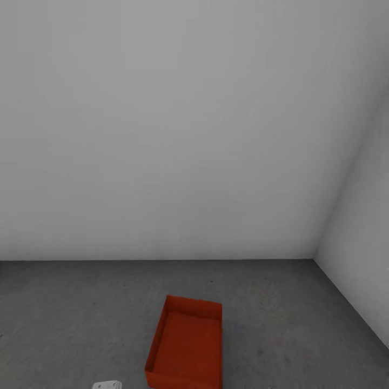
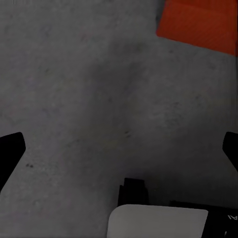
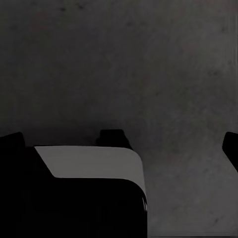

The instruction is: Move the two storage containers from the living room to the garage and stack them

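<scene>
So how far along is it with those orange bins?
About halfway, it seems. One storage container already sits on the garage's grey concrete floor, near the wall corner. Nothing is in hand: both wrist views show widely spread fingers over bare concrete. Still left: stacking the second container on top of this one.

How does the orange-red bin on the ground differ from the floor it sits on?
The storage container is a bright, even orange-red; the floor is dark grey and mottled. The container has raised walls around an open, empty inside, while the floor is one flat surface. The container is a small rectangle; the floor runs on to both pale walls. Both look matte and plain.
</scene>
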You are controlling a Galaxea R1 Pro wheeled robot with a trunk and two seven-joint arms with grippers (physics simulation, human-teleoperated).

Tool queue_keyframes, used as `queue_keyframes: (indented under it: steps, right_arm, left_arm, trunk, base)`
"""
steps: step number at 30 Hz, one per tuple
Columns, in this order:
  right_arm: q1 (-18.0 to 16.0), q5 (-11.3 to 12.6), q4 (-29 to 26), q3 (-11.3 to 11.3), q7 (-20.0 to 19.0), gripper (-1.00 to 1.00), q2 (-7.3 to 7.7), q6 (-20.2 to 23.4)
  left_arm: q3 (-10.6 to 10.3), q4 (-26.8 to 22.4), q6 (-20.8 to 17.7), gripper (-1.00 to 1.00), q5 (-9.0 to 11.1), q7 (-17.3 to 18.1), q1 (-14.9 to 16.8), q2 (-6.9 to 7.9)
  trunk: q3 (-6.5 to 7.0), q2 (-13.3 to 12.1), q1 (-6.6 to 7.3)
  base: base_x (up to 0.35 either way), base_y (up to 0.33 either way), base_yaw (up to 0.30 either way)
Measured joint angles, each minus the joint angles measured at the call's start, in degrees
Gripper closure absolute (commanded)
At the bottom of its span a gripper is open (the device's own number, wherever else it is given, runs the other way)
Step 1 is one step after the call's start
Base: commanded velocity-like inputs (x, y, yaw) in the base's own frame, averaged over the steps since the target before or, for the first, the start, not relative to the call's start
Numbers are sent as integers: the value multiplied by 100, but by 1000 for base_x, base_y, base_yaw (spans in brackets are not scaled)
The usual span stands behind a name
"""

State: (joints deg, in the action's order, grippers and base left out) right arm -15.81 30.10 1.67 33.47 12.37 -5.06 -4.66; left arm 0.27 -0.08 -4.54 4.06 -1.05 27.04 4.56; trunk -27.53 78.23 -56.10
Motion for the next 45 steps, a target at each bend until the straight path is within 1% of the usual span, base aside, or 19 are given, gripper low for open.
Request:
queue_keyframes:
  steps: [45]
  right_arm:
    - [3,0,0,7,0,-100,-17,4]
  left_arm:
    - [0,0,7,-100,-8,-4,0,-35]
  trunk:
    - [0,0,0]
  base:
    - [0,0,-295]
